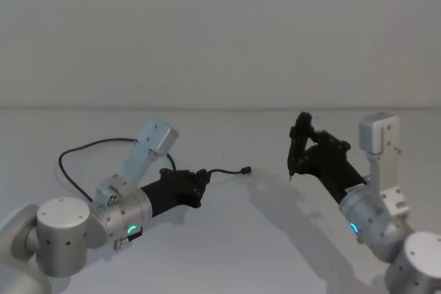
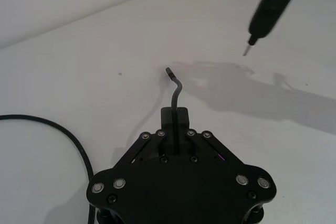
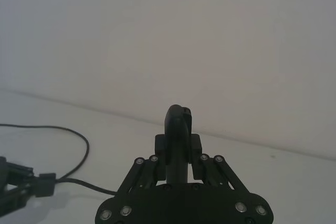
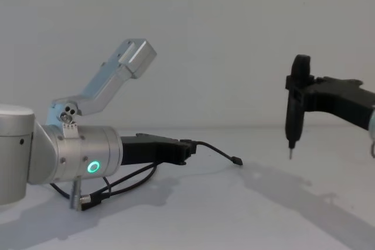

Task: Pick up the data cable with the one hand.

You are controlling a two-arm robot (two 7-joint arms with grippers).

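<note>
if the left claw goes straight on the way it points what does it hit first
Probably nothing: the left claw, shut on the data cable, faces table. The black tool in the right claw stands off to one side, though depth is unclear.

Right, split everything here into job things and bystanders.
Job: data cable; left gripper, shut on the cable near its plug end.
Bystanders: dark pen-shaped tool held upright in the right gripper; white table.

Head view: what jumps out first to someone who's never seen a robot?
The left end effector, low over the white table, grips a black cable near one plug, the rest looping away leftward. To the right, the right end effector holds a dark pen-shaped tool upright, tip down.
</note>
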